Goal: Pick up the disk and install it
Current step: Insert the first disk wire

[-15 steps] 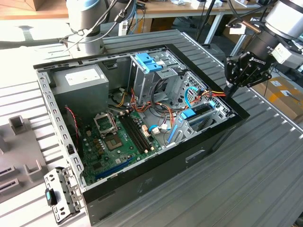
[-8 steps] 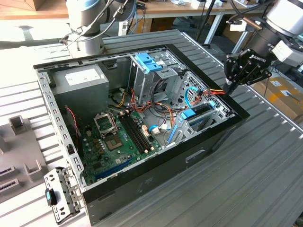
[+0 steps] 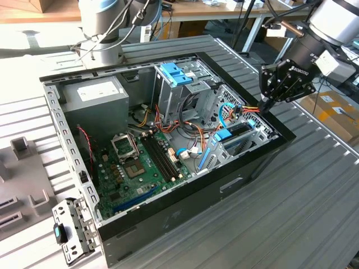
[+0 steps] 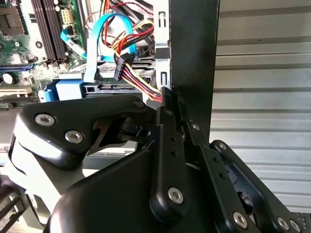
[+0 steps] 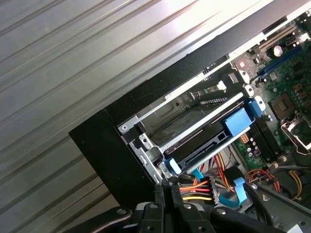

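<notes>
- Claw (image 3: pixel 266 105) hangs at the front corner of the computer case (image 3: pixel 252 168), its fingers clenched on a bundle of wires and its tips just inside the case's black rim
- Its tips grip the red, yellow and black wire bundle (image 4: pixel 137 80), which runs to the drive cage (image 5: pixel 146 141) in that same corner of the case
- Disk (image 5: pixel 204 141) lies flat inside that cage, seen edge-on between silver rails, with a blue carrier (image 5: pixel 238 121) on the end facing the case's middle
- Space is tight there: rim, cage wall and wires crowd the tips
- Outside the case's rim the ribbed table (image 3: pixel 314 213) stretches wide and flat
- Deeper in the case, the motherboard (image 3: pixel 134 162) and grey power supply (image 3: pixel 92 101) lie well apart from the claw
</notes>
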Robot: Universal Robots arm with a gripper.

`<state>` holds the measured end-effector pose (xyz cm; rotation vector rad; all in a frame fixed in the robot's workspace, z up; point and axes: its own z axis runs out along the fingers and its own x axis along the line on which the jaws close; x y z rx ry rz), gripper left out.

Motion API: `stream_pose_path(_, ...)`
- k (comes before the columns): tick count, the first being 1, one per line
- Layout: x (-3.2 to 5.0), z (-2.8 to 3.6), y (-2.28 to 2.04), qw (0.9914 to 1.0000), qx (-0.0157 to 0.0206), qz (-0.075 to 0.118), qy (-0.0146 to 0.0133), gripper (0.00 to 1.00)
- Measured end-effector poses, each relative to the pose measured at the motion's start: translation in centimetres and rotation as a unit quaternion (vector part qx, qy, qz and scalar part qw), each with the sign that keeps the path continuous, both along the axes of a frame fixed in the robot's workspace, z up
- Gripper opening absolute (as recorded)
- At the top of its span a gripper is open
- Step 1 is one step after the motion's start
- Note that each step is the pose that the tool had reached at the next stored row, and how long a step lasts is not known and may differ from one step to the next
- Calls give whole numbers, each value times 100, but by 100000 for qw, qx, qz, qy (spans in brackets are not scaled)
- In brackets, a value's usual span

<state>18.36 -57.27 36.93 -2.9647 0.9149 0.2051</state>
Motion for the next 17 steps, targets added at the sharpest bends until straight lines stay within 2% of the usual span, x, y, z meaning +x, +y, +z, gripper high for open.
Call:
stream_pose_path(3, -32, -28, 0, 100000, -2, -6, 2, 17)
stream_pose_path(5, -116, -47, 0, 100000, 1, -11, -2, 17)
stream_pose_path(14, -457, -48, 0, 100000, 8, -10, -6, 17)
stream_pose_path(17, -478, -47, -1, 100000, -2, -8, -5, 17)
